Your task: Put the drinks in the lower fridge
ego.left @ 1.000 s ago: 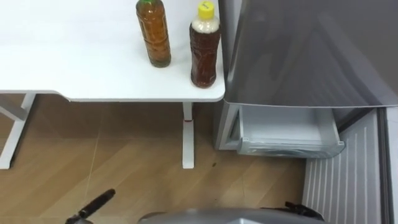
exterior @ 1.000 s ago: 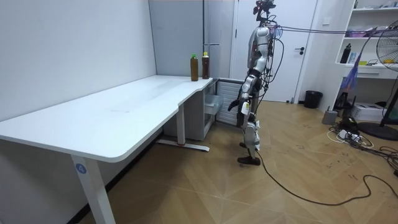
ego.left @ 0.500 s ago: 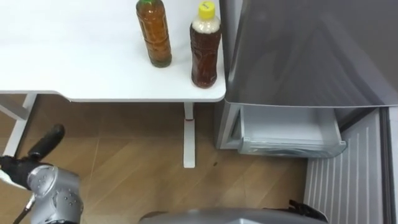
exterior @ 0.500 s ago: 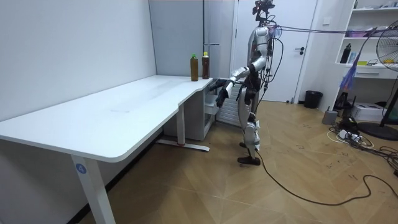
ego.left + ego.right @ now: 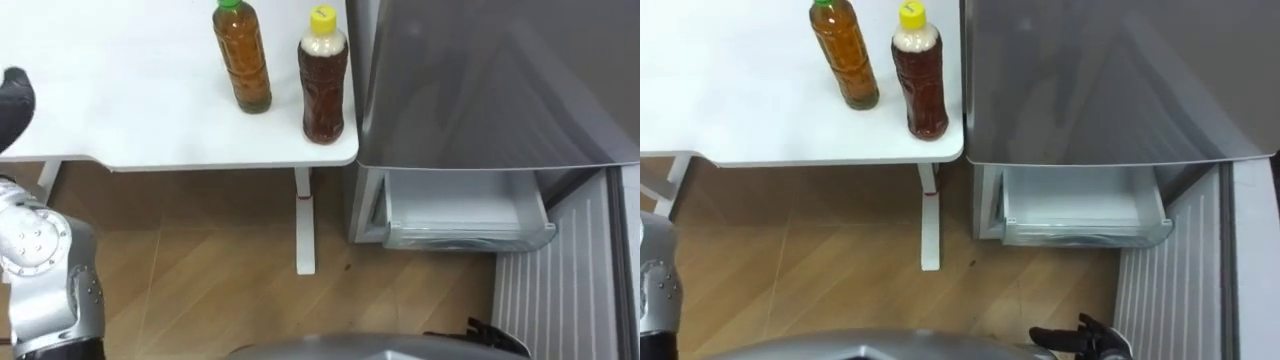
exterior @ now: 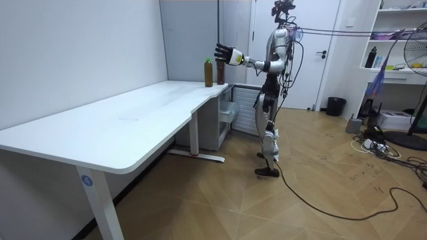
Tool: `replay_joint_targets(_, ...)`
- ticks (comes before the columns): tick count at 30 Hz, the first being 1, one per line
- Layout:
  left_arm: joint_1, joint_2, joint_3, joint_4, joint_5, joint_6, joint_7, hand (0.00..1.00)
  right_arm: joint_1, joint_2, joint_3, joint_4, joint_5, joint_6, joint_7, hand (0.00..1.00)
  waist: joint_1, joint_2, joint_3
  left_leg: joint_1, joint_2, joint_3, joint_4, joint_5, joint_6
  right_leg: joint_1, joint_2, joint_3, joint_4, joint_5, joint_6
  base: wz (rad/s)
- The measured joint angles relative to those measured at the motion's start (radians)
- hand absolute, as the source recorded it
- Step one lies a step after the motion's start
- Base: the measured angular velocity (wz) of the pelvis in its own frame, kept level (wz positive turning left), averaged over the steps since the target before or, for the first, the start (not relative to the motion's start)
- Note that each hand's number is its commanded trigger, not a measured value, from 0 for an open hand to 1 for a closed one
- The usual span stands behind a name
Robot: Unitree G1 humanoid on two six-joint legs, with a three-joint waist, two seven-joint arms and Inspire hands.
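Left hand (image 5: pixel 14 98) has risen; green-capped bottle (image 5: pixel 241 62), yellow-capped bottle (image 5: pixel 323 85) stand upright.

Left bottle (image 5: pixel 243 65) and right bottle (image 5: pixel 323 85) stand on table (image 5: pixel 130 110), beside fridge (image 5: pixel 500 90).

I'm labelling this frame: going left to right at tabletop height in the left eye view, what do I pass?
The robot's left hand → green-capped bottle → yellow-capped bottle → grey fridge.

The eye views are looking steeply down, both sharing counter (image 5: pixel 130 100) and fridge (image 5: pixel 480 80). The room view is watching from afar.
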Motion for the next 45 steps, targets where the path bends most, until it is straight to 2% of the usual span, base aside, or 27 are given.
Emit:
replay_joint_targets(5, -0.026, 0.000, -0.049, -0.088, 0.000, -0.004, -0.098, 0.00, -0.003, 0.000, -0.010, 0.022, 0.032, -0.021, 0.010, 0.00, -0.007, 0.000, 0.0071, -0.002, 0.000, 0.004, 0.001, 0.000, 0.000, -0.003, 0.000, 0.004, 0.000, 0.000, 0.000, -0.01)
replay_joint_targets(9, -0.030, 0.000, -0.076, -0.128, 0.000, -0.004, -0.162, 0.00, -0.022, -0.001, -0.010, 0.053, 0.032, -0.031, 0.032, 0.00, -0.032, -0.005, 0.0083, -0.004, 0.000, 0.006, 0.002, 0.000, 0.000, -0.007, 0.000, 0.013, 0.001, 0.000, 0.000, -0.04)
replay_joint_targets(16, -0.091, 0.000, -0.103, -0.131, -0.001, 0.004, -0.285, 0.00, -0.036, -0.001, -0.022, 0.064, 0.039, -0.029, 0.073, 0.00, -0.054, -0.009, 0.0080, -0.014, 0.000, 0.014, 0.002, 0.000, 0.000, -0.021, 0.000, 0.023, 0.002, 0.000, 0.000, -0.04)
replay_joint_targets(20, -0.121, -0.001, -0.119, -0.135, -0.004, 0.032, -0.354, 0.00, -0.045, -0.001, -0.038, 0.089, 0.043, -0.027, 0.076, 0.00, -0.059, -0.008, 0.0053, -0.019, 0.000, 0.014, 0.003, 0.000, 0.000, -0.024, 0.001, 0.024, 0.003, 0.000, 0.000, 0.01)
replay_joint_targets(24, -0.122, -0.001, -0.172, -0.152, -0.004, 0.051, -0.420, 0.00, -0.058, -0.001, -0.039, 0.108, 0.066, -0.015, 0.069, 0.00, -0.067, -0.007, 0.0050, -0.019, 0.000, 0.014, 0.003, 0.000, 0.000, -0.021, 0.001, 0.027, 0.004, 0.000, 0.000, 0.00)
replay_joint_targets(26, -0.122, -0.004, -0.202, -0.152, -0.004, 0.075, -0.465, 0.00, -0.074, -0.001, -0.039, 0.128, 0.066, -0.007, 0.063, 0.00, -0.081, -0.007, 0.0049, -0.017, 0.000, 0.015, 0.003, 0.000, 0.000, -0.027, 0.001, 0.030, 0.005, 0.000, 0.000, -0.02)
replay_joint_targets(32, -0.123, -0.012, -0.228, -0.152, -0.005, 0.114, -0.553, 0.00, -0.081, -0.001, -0.039, 0.136, 0.070, 0.000, 0.057, 0.00, -0.088, -0.006, 0.0044, -0.016, 0.001, 0.028, 0.003, 0.000, 0.000, -0.036, 0.003, 0.051, 0.008, 0.000, 0.000, -0.09)
replay_joint_targets(35, -0.123, -0.012, -0.229, -0.152, -0.012, 0.127, -0.585, 0.00, -0.081, -0.001, -0.039, 0.136, 0.082, 0.006, 0.057, 0.00, -0.089, -0.005, 0.0053, -0.016, 0.002, 0.028, 0.003, 0.000, 0.000, -0.036, 0.003, 0.051, 0.008, 0.000, 0.000, 0.00)
replay_joint_targets(40, -0.123, -0.011, -0.230, -0.152, -0.063, 0.132, -0.616, 0.00, -0.082, -0.002, -0.039, 0.138, 0.083, 0.007, 0.056, 0.00, -0.091, -0.002, 0.0071, -0.017, 0.001, 0.029, 0.003, 0.000, 0.000, -0.037, 0.003, 0.050, 0.005, 0.000, 0.000, 0.00)
replay_joint_targets(45, -0.123, -0.011, -0.253, -0.152, -0.068, 0.138, -0.642, 0.00, -0.084, -0.002, -0.047, 0.137, 0.084, 0.008, 0.052, 0.00, -0.100, -0.003, 0.0078, -0.016, 0.001, 0.036, 0.003, 0.000, 0.000, -0.036, 0.002, 0.048, 0.005, 0.000, 0.000, 0.00)
